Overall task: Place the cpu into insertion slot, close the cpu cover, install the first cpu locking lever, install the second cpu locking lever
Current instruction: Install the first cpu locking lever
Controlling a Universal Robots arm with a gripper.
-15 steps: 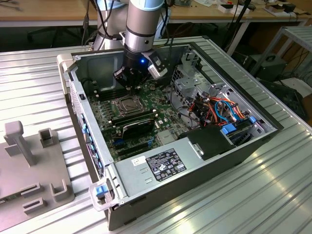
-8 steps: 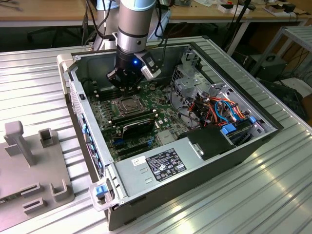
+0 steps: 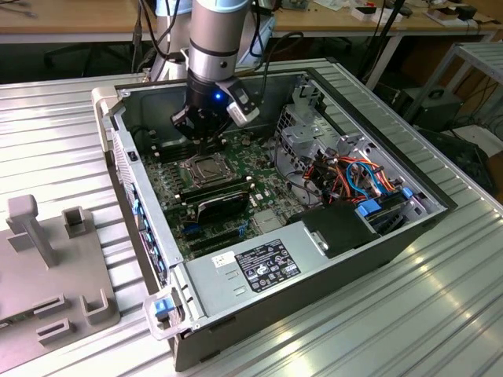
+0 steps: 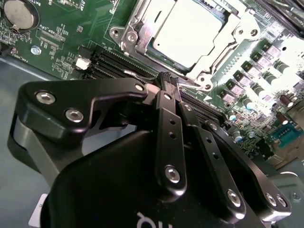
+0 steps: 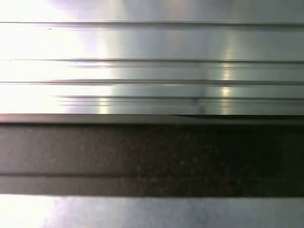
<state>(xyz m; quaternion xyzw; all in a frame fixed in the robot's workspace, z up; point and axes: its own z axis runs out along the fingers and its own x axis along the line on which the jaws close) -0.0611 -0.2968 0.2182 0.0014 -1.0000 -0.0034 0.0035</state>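
Note:
The cpu (image 4: 187, 31) lies flat in the insertion slot (image 3: 206, 170) on the green board, its pale metal top showing through the window of the cpu cover (image 4: 228, 45). The cover is down over it. A thin wire locking lever (image 4: 142, 74) runs along the socket's near edge. My gripper (image 4: 171, 85) is shut, and its black fingertips meet right at that lever's end beside the socket corner. I cannot tell whether the wire is pinched between them. In the exterior view my gripper (image 3: 206, 143) hangs just above the socket's far edge inside the open computer case.
Long black memory slots (image 4: 118, 64) lie beside the socket, and a coin battery (image 4: 19, 13) sits further off. A black card (image 3: 224, 203), the power supply (image 3: 267, 263), a drive cage (image 3: 310, 129) and cables (image 3: 361, 177) crowd the case. A grey fixture (image 3: 47, 267) stands on the ribbed metal table (image 5: 152, 71).

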